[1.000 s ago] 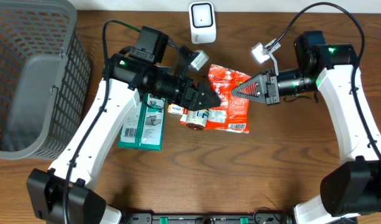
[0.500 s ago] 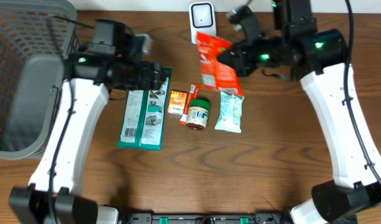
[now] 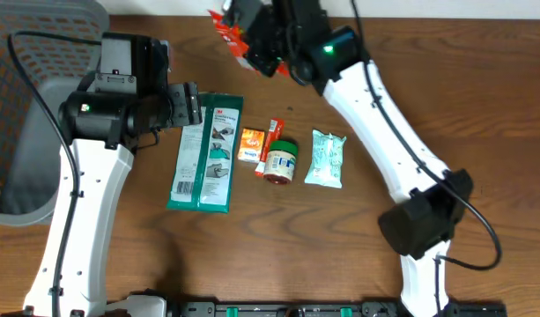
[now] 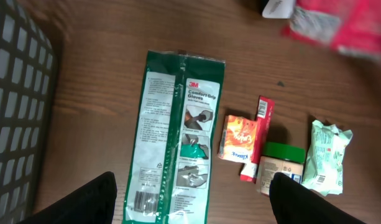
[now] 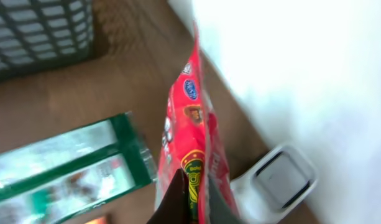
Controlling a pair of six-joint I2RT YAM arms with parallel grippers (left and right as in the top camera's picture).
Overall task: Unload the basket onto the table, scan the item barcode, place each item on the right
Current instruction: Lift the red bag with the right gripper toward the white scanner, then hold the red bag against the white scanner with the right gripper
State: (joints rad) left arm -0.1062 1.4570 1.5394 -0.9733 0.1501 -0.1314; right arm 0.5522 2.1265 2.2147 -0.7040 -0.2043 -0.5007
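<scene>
- The left fingers (image 4: 84, 202) are sitting further left than half a second ago, beside the basket (image 3: 40, 132). They are gaping wide and holding nothing above the green glove pack (image 3: 205, 151).
- The right fingers (image 5: 174, 202) are pinching the red snack bag (image 3: 227, 28) shut-tight by its edge, now carried left past the scanner (image 5: 280, 180).
- An orange packet (image 3: 250, 143), red stick (image 3: 271, 141), green-lidded jar (image 3: 281, 161) and pale wipes pack (image 3: 326, 158) are lying on the surface (image 3: 358, 255).

L gripper (image 4: 193, 194) wide open; R gripper (image 5: 193, 204) clamped, arm stretched fwd.
</scene>
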